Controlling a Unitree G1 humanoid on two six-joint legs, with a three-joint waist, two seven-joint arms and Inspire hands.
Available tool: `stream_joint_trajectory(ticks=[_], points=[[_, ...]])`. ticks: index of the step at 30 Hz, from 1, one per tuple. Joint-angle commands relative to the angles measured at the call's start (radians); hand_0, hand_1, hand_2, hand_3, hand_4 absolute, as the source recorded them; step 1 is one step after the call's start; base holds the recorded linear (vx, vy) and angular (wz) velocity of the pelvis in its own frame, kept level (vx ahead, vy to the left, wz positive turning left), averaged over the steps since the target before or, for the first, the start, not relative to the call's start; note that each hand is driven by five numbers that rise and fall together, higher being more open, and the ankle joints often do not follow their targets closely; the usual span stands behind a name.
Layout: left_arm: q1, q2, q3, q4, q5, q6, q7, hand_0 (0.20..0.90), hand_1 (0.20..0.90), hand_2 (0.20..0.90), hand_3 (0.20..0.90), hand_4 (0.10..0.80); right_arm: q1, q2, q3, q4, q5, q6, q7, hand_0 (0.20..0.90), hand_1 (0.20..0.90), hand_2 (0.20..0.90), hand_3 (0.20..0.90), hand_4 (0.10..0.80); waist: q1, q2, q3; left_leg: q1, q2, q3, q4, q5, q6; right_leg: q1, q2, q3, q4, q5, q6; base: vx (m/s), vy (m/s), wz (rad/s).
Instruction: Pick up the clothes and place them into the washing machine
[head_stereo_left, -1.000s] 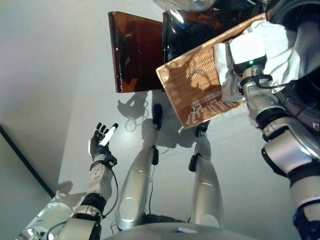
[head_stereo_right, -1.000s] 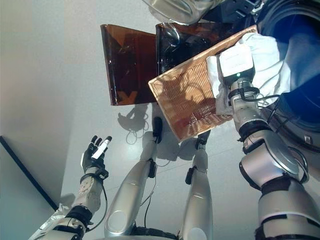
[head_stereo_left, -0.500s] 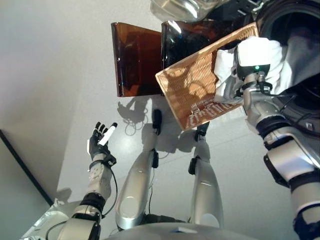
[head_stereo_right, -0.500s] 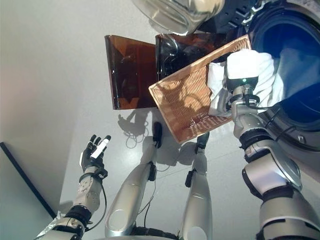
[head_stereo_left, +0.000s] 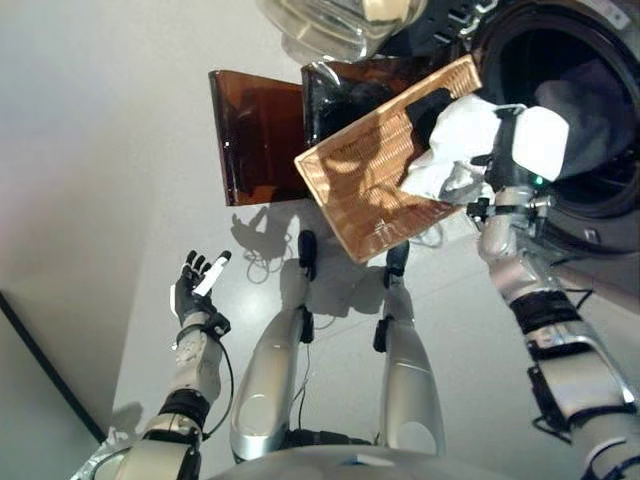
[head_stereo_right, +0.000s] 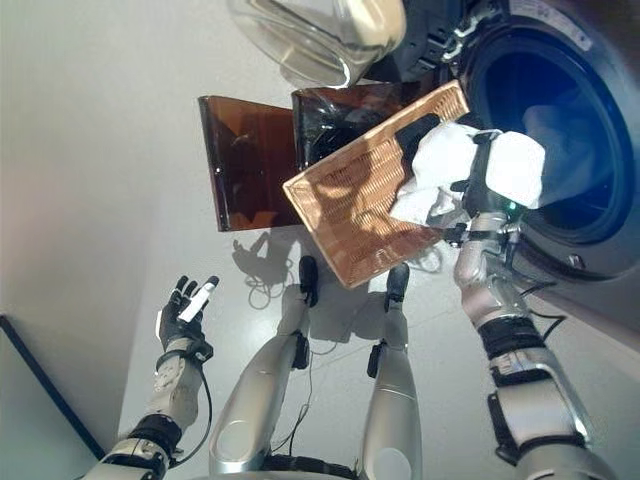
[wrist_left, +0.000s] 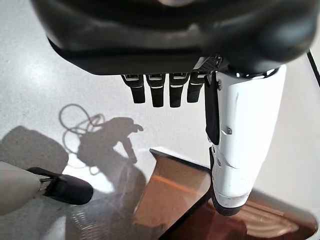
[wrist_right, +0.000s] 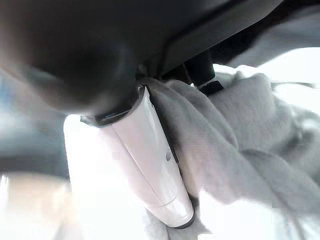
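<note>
My right hand (head_stereo_left: 500, 150), upper right, grips white clothes (head_stereo_left: 455, 140) at the washing machine (head_stereo_left: 590, 60); left hand (head_stereo_left: 197, 290), lower left, hangs open, empty.

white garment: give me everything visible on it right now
The white garment is a soft, crumpled cloth, bunched with folds. The right robot hand grips it, thumb pressed into the fabric in the wrist view. It hangs over the raised end of the tilted wicker basket, just in front of the washing machine's open drum, not yet inside.

Silver-grey arms with black joint bands end in dark hands, each thumb (wrist_left: 239, 150) white-covered.
</note>
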Motion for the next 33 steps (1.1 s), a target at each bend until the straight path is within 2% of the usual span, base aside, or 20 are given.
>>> stream_joint_trajectory(ticks=[1,3,4,5,6,7,9,13,17,28,33], points=[[0.070,0.020,0.033,0.061,-0.011,-0.010,0.051,0.900,0.900,0.900,0.900,0.800,0.037,0.043,-0.042,-0.112,0.437,-0.267,0.002,0.200,0.200,0.200,0.200,0.300,0.009,0.031,-0.087,0.036,0.007,-0.044,-0.009,-0.070,-0.091,0.029,0.024,-0.047,0.078,-0.066,0.018,0.048,-0.012,-0.05],[0.079,0.023,0.029,0.067,-0.019,0.002,0.045,0.900,0.900,0.900,0.900,0.800,0.056,0.089,-0.058,-0.114,0.648,-0.359,0.077,0.200,0.200,0.200,0.200,0.300,0.007,0.030,-0.093,0.043,0.009,-0.044,-0.009,-0.073,-0.091,0.038,0.024,-0.047,0.075,-0.068,0.017,0.045,-0.009,-0.08],[0.082,0.022,0.027,0.070,-0.032,0.008,0.041,0.900,0.900,0.900,0.900,0.800,0.061,0.126,-0.063,-0.113,0.810,-0.415,0.149,0.200,0.200,0.200,0.200,0.300,0.007,0.030,-0.095,0.044,0.009,-0.042,-0.009,-0.070,-0.091,0.040,0.024,-0.048,0.071,-0.065,0.016,0.039,-0.008,-0.12],[0.085,0.022,0.026,0.067,-0.044,0.014,0.039,0.900,0.900,0.900,0.900,0.800,0.068,0.149,-0.061,-0.118,0.922,-0.437,0.198,0.200,0.200,0.200,0.200,0.300,0.006,0.030,-0.097,0.047,0.007,-0.040,-0.009,-0.072,-0.091,0.043,0.025,-0.049,0.069,-0.065,0.016,0.014,-0.002,-0.13],[0.085,0.022,0.026,0.067,-0.044,0.014,0.039,0.900,0.900,0.900,0.900,0.800,0.068,0.149,-0.061,-0.118,0.923,-0.437,0.199,0.200,0.200,0.200,0.200,0.300,0.006,0.030,-0.098,0.046,0.007,-0.041,-0.009,-0.072,-0.091,0.043,0.025,-0.049,0.069,-0.064,0.016,0.050,0.003,-0.07],[0.092,0.019,0.018,0.065,-0.059,0.024,0.027,0.900,0.900,0.900,0.900,0.800,0.073,0.178,-0.067,-0.119,1.097,-0.467,0.281,0.200,0.200,0.200,0.200,0.300,0.008,0.035,-0.104,0.056,0.007,-0.039,-0.009,-0.080,-0.092,0.054,0.027,-0.048,0.065,-0.070,0.015,0.045,0.000,-0.04],[0.101,0.014,0.004,0.058,-0.081,0.029,0.019,0.900,0.900,0.900,0.900,0.800,0.053,0.213,-0.103,-0.116,1.282,-0.526,0.336,0.200,0.200,0.200,0.200,0.300,0.009,0.042,-0.112,0.056,0.005,-0.039,-0.009,-0.080,-0.093,0.056,0.027,-0.047,0.061,-0.068,0.014,0.058,0.002,-0.01],[0.114,0.008,-0.016,0.060,-0.094,0.036,0.009,0.900,0.900,0.900,0.900,0.800,0.004,0.243,-0.152,-0.088,1.472,-0.581,0.389,0.200,0.200,0.200,0.200,0.300,0.018,0.052,-0.128,0.062,0.002,-0.039,-0.009,-0.085,-0.092,0.064,0.029,-0.045,0.060,-0.074,0.012,0.037,0.000,-0.01],[0.116,0.005,-0.029,0.083,-0.099,0.045,0.003,0.900,0.900,0.900,0.900,0.800,-0.084,0.234,-0.189,-0.052,1.557,-0.610,0.400,0.200,0.200,0.200,0.200,0.300,0.028,0.065,-0.143,0.065,0.000,-0.039,-0.009,-0.091,-0.091,0.062,0.030,-0.041,0.060,-0.079,0.012,0.026,0.004,-0.03],[0.119,0.021,-0.068,0.105,-0.093,0.045,-0.013,0.900,0.900,0.900,0.900,0.800,-0.341,0.130,-0.212,0.080,1.611,-0.634,0.373,0.200,0.200,0.200,0.200,0.300,0.066,0.094,-0.158,0.064,-0.003,-0.037,-0.009,-0.093,-0.090,0.061,0.029,-0.035,0.056,-0.084,0.011,0.000,0.000,0.00],[0.120,0.037,-0.080,0.122,-0.088,0.042,-0.021,0.900,0.900,0.900,0.900,0.800,-0.509,0.047,-0.228,0.182,1.638,-0.648,0.340,0.200,0.200,0.200,0.200,0.300,0.088,0.116,-0.171,0.060,-0.006,-0.039,-0.009,-0.092,-0.091,0.055,0.027,-0.033,0.060,-0.089,0.011,0.000,0.000,0.00]])
